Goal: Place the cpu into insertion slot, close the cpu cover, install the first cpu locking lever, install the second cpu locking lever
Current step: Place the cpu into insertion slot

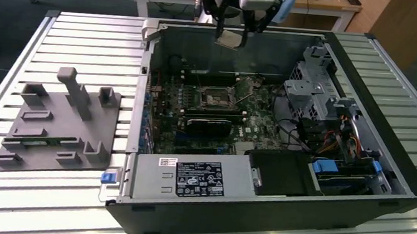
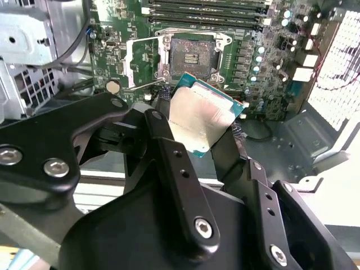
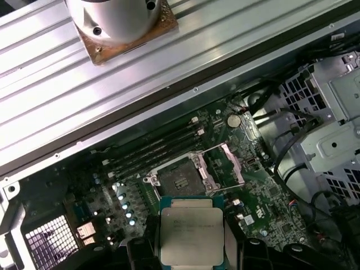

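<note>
Small flat square cpu with dull silver metal top (image 2: 203, 119): gripped by its edges between the black jaws, held in the air over the open black computer case (image 1: 260, 224). Square dark insertion slot with thin silver rim (image 2: 191, 56): uncovered on the green circuit board (image 2: 247, 90), well below the cpu. Square silver cpu cover frame (image 3: 237, 169): raised open beside it.
</note>
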